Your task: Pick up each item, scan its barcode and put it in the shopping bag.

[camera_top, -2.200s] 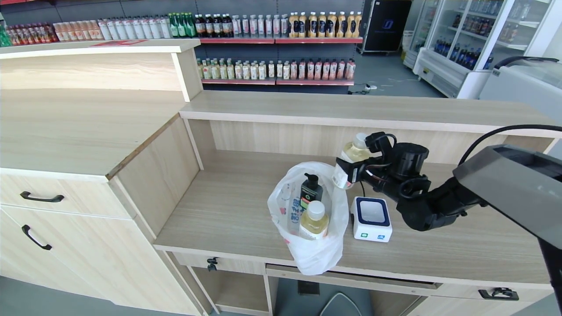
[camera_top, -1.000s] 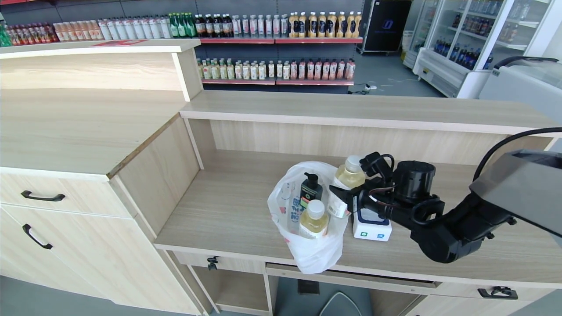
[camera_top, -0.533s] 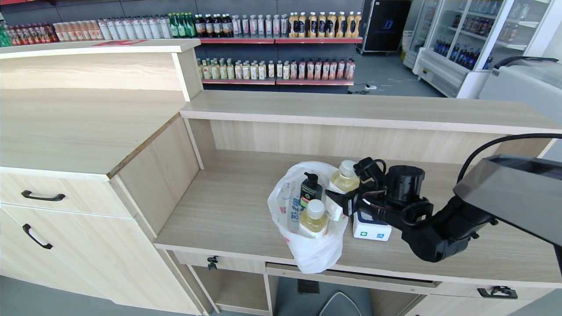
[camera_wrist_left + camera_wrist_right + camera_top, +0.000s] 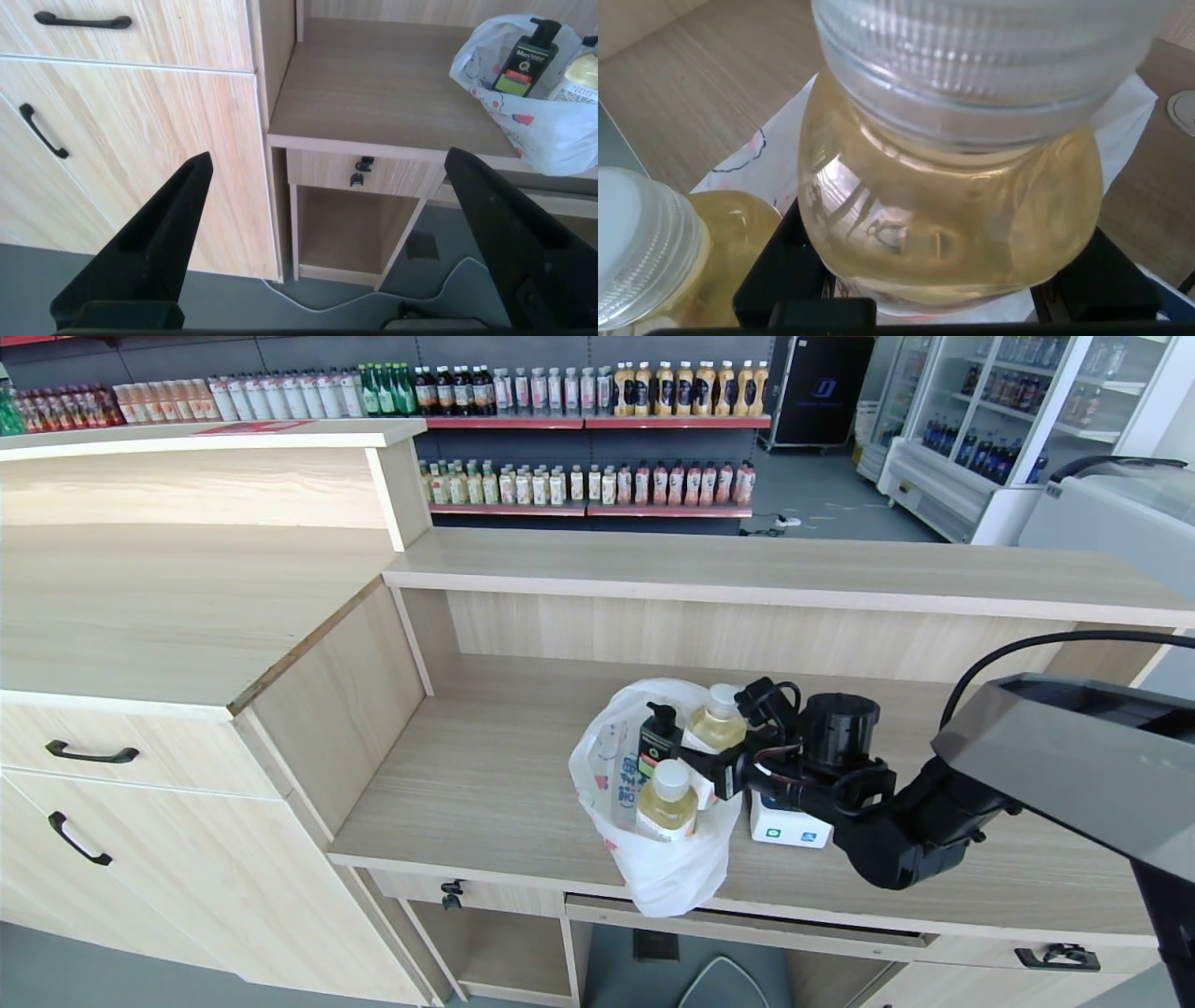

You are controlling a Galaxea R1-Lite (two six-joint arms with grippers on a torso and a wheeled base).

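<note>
Your right end effector (image 4: 719, 767) is clamped on the body of a bottle (image 4: 715, 728) of pale yellow drink, just right of centre in the head view, at the mouth of the shopping bag (image 4: 658, 882). The bottle is near upright. Its base is hidden, so you cannot tell whether it rests on anything.

Full of liquid, it is probably fairly heavy, and the smooth plastic wall looks slippery and a little squeezable. Hold it on the body below the shoulder, not on the ribbed white cap. The bag is thin, limp film that likely sags when nudged. A twin bottle (image 4: 667, 800) and a dark pump bottle (image 4: 660, 739) already stand in it, and the scanner (image 4: 789, 823) sits on the tabletop (image 4: 485, 784) just right of it.

The pump bottle has a green and red label and the bag has blue and red print. None of it is legible.

Your left end effector (image 4: 327, 243) hangs empty, its jaws spread wide.
</note>
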